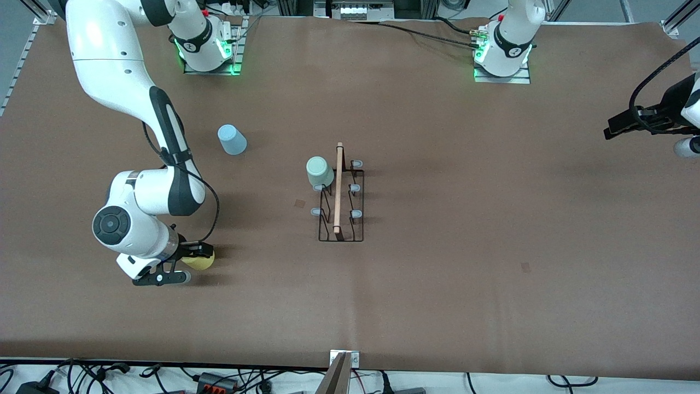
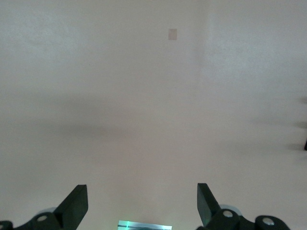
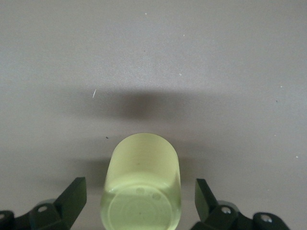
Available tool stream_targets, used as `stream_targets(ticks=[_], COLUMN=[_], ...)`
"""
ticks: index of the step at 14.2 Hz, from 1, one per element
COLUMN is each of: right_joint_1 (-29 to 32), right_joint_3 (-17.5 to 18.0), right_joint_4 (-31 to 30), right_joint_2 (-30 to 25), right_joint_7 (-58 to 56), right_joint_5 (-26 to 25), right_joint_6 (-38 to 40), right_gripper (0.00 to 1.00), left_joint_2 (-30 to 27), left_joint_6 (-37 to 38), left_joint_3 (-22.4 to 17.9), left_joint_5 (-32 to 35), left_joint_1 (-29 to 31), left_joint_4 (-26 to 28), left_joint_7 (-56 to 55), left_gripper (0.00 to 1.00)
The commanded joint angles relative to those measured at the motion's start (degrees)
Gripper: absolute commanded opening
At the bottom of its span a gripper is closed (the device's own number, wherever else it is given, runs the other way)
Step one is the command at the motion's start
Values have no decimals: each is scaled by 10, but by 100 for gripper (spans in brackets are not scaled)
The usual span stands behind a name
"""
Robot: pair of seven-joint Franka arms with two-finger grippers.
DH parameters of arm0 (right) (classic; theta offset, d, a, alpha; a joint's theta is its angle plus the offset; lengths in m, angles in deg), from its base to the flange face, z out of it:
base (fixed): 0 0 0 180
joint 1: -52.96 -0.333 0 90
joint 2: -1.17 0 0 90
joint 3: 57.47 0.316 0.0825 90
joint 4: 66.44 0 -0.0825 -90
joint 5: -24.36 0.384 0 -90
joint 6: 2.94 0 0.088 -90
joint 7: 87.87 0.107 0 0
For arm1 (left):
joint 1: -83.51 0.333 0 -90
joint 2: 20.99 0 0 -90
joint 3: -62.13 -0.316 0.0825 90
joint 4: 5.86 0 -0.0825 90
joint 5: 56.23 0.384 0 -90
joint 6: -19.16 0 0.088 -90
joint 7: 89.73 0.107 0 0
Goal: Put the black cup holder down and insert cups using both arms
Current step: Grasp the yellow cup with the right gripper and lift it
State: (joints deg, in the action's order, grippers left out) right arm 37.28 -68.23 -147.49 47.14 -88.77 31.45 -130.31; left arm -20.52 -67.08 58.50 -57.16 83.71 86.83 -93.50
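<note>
My right jaws (image 3: 139,201) stand wide around the yellow cup (image 3: 141,191), which stands upside down on the counter (image 1: 437,284) toward the right arm's end, nearer the front camera than anything else out here. The fingers flank it with a gap on each side; nothing is gripped yet. My left jaws (image 2: 141,203) are just as wide and empty, waiting over bare counter at the left arm's end.

The black cup holder (image 1: 341,200) stands mid-counter, its wooden rod (image 1: 338,189) running toward the camera. The mint green cup (image 1: 319,172) already sits over a peg at the end farther from the camera. The light blue cup (image 1: 232,139) stands apart, between the holder and my right arm's base.

What worries me: a cup standing mouth down can tip or slide. If one finger touches first as I close, it may squirt out or turn (it looks thin plastic, light and slick). Squeeze too hard and the wall could buckle. And a grip taken like this leaves me to lower the mouth over a peg; misjudge that and I could knock the holder or the mint green cup off it.
</note>
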Motion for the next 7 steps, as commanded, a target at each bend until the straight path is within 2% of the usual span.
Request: stream_targets(ticks=[1,2,3,4,5,7], right_joint_1=[9,9,9,8,7,6], right_joint_3=[4,4,5,4,4,5], right_joint_4=[12,12,12,12,12,12], right_joint_2=[8,9,9,5,2,-10], right_joint_7=[-10,-18,-23,-24,-25,-28], right_joint_5=[-9,-8,-8,-8,-9,-9], right_joint_6=[-3,-3,-2,3,6,33], right_gripper=[100,84,60,46,35,26], left_joint_2=[-1,-1,-1,-1,-1,-1], left_joint_6=[10,10,10,10,10,10], left_joint_3=[-2,-2,-2,-2,-2,-2], left_joint_5=[12,12,12,12,12,12], left_joint_1=[-4,-4,-4,-4,-4,-4], left_joint_4=[-7,-7,-7,-7,-7,-7], left_joint_7=[-4,-4,-4,-4,-4,-4], left_gripper=[100,100,100,100,100,100])
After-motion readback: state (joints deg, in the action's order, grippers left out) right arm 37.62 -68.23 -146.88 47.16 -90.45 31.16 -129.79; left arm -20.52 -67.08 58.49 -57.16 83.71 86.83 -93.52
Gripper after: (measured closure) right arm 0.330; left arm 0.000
